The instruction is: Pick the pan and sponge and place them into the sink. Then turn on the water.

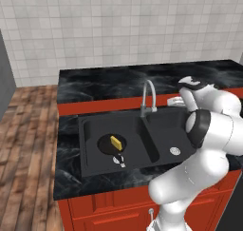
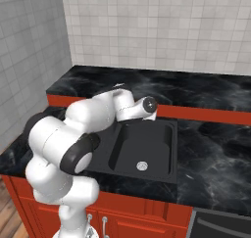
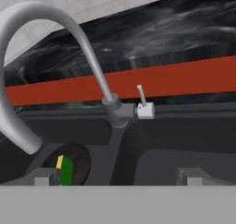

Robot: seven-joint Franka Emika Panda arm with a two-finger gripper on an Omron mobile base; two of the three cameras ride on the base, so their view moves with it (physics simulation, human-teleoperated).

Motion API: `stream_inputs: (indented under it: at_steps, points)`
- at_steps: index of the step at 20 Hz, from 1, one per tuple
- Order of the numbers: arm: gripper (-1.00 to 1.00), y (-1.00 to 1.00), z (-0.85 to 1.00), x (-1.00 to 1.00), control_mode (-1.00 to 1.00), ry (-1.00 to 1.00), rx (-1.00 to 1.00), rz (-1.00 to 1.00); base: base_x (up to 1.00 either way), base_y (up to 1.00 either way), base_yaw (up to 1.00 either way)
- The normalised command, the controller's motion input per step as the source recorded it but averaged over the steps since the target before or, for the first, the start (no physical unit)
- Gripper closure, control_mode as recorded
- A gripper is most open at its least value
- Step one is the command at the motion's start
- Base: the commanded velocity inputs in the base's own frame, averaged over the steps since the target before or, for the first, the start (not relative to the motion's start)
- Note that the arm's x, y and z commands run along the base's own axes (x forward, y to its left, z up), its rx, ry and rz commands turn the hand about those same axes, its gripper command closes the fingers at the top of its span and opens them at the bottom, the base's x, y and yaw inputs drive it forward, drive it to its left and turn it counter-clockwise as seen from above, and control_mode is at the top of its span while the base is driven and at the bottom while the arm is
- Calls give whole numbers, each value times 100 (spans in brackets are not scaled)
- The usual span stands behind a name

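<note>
Faucet lever (image 3: pixel 144 105) just ahead of open tool (image 3: pixel 117 176).

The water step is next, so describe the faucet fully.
The slim silver gooseneck faucet stands upright on the rear rim of the black matte double-basin sink, above the divider. Its spout arches forward over the divider. A small pale lever sticks up from its base. No water runs; nothing touches it.

Black marbled countertop (image 3: pixel 175 29) and red ledge strip (image 3: pixel 184 75) ahead of the gripper; tiled wall (image 1: pixel 118 25) beyond; wood floor (image 1: pixel 23 144) far left.
</note>
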Motion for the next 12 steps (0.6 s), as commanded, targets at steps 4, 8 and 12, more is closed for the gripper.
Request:
stream_inputs:
  at_steps: [4,8,12]
  points:
    - [-100,0,-6,11,-100,7,4,6,0,0,0]
    - [-100,0,-1,16,-100,4,1,4,0,0,0]
    - [-100,1,-1,17,-100,2,0,2,0,0,0]
